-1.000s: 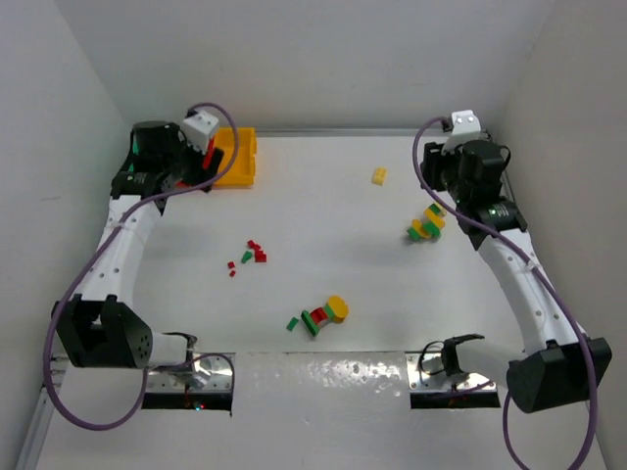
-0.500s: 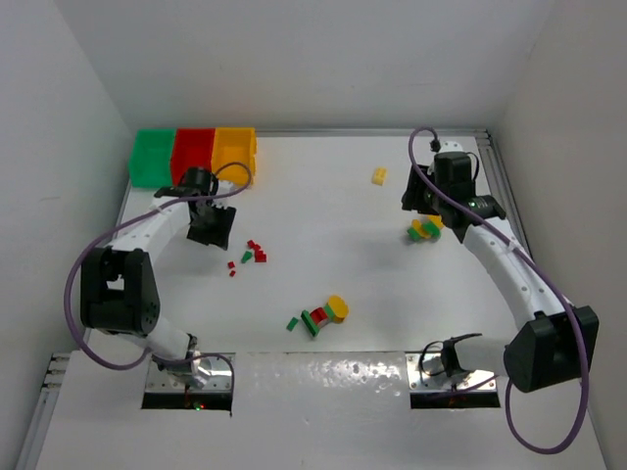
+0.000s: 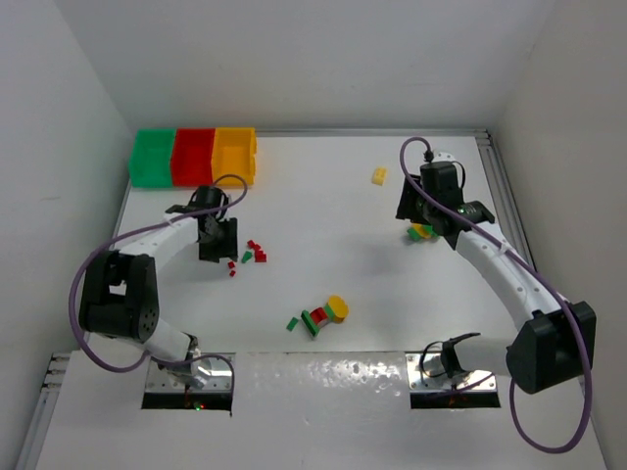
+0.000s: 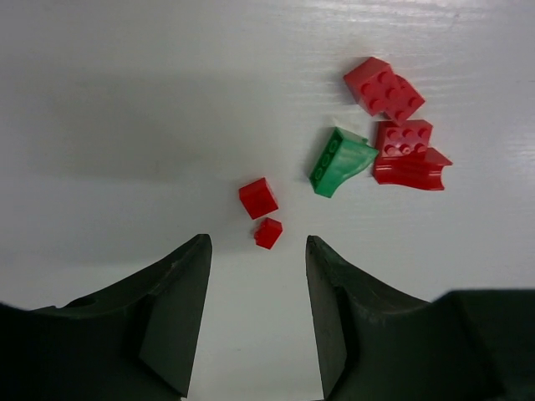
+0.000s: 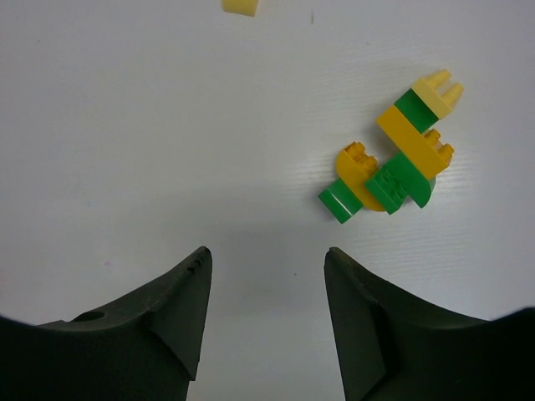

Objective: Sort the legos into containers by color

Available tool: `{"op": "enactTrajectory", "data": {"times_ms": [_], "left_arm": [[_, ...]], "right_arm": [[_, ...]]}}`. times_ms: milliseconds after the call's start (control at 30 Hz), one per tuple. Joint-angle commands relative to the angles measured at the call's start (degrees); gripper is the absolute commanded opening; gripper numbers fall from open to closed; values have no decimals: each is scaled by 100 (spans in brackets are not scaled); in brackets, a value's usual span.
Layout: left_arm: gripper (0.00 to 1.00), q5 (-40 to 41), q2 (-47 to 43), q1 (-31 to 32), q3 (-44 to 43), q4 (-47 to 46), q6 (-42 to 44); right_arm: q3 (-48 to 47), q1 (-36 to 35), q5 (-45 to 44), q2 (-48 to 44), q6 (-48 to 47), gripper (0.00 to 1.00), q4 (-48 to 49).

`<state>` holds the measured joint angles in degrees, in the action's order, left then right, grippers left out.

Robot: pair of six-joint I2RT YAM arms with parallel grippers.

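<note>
Table (image 3: 333, 211): white, walled on three sides.

Bins (image 3: 193, 155): three joined in a row at the far left corner, running green, red, yellow from left to right. I could not make out what lay inside them.

Left claw (image 4: 257, 251): open and holding nothing, low over the table and well short of the bins. Two small red bricks (image 4: 258, 198) lay just ahead of its gap, the nearer one almost between the fingertips.

Red pile (image 4: 394, 125): a few red pieces huddled together, beyond the small bricks and to their right in the wrist view. A green curved piece (image 4: 341, 161) sat close against them.

Right claw (image 5: 266, 255): open and empty, hanging over bare table on the right side.

Yellow-green stack (image 5: 393, 163): several yellow and green bricks clipped together, ahead and to the right of the right claw, apart from it.

Lone yellow brick (image 3: 379, 176): farther back, on its own.

Centre group (image 3: 318, 316): green, red and yellow pieces near the middle front. They were probably touching, though they were too small to be sure.
</note>
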<state>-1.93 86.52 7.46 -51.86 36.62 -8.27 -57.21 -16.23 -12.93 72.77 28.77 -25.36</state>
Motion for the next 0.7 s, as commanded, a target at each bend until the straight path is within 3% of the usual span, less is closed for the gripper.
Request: {"op": "enactTrajectory", "data": {"times_ms": [0,533,667], "left_arm": [[47,140,-39,211,-79,-445,-245],[46,527,286,335,35,-603,-561],[40,554,514,343,62,-683,-579]], "right_arm": [[61,-56,-228,-114,198,57,129],[254,-56,-280,-308,199,57,-56],[254,-56,-263,-299,164,57,-12]]}}
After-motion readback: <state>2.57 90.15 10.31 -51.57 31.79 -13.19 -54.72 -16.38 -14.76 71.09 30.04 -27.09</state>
